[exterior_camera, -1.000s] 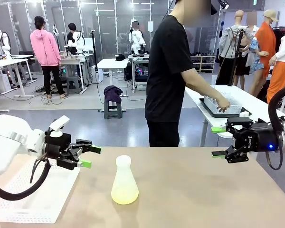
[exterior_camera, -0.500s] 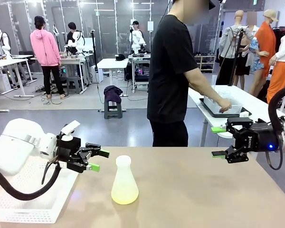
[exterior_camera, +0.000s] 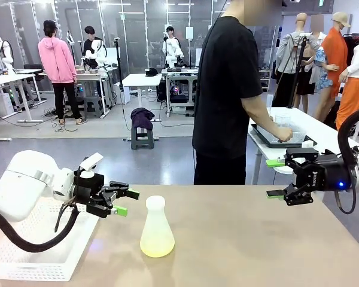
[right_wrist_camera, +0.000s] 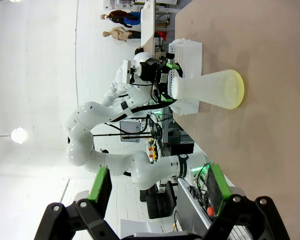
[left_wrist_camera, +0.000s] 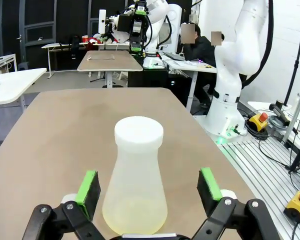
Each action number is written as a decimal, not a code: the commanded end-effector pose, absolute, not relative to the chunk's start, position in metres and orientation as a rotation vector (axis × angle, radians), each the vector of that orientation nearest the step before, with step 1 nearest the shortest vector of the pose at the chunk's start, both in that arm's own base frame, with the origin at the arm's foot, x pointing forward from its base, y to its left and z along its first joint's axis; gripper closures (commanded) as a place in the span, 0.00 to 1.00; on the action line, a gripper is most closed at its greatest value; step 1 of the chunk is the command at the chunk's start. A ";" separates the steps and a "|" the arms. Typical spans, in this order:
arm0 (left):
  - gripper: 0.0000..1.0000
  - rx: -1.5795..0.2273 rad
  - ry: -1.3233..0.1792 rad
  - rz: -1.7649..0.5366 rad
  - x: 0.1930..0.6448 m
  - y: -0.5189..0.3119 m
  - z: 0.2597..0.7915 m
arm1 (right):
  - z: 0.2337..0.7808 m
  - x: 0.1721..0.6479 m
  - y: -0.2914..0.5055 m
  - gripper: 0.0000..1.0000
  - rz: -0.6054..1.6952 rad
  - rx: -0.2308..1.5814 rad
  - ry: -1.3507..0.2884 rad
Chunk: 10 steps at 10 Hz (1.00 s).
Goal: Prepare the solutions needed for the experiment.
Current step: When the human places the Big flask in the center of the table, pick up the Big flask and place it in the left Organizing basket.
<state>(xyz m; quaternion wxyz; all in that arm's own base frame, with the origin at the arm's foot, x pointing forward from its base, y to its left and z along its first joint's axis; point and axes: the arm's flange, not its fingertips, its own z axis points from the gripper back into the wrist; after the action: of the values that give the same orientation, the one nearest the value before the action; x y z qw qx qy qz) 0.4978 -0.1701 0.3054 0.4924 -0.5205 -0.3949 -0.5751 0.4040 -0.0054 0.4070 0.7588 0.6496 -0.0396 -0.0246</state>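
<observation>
Jaws wide, the left gripper (exterior_camera: 124, 202) has crept nearer the flask (exterior_camera: 156, 228) of yellow liquid (exterior_camera: 157, 246), ready to grasp; the right gripper (exterior_camera: 275, 178) waits open.

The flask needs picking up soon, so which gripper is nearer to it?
Left. The left gripper hovers open just beside the flask; the right gripper hangs open far off at the table's edge.

The solutions (exterior_camera: 157, 246) are just a shallow pale yellow-green layer, clear and watery, sitting flat at the bottom of an upright frosted conical flask (exterior_camera: 156, 224), lower centre of the front view. In the left wrist view the liquid (left_wrist_camera: 135, 219) sits bottom centre.
</observation>
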 end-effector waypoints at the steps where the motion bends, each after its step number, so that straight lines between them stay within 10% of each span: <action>1: 0.00 -1.260 -0.965 -1.403 0.496 -0.170 0.306 | 0.407 0.403 -0.006 0.04 -0.039 1.420 -0.093; 10: 0.00 -1.311 -1.064 -1.427 0.501 -0.215 0.272 | 0.407 0.403 -0.006 0.04 -0.039 1.420 -0.093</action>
<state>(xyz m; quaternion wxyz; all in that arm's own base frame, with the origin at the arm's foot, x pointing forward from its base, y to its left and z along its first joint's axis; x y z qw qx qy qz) 0.4916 -0.2030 0.2724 0.4387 -0.5287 -0.4213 -0.5921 0.4040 -0.0054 0.4070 0.7588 0.6496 -0.0396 -0.0246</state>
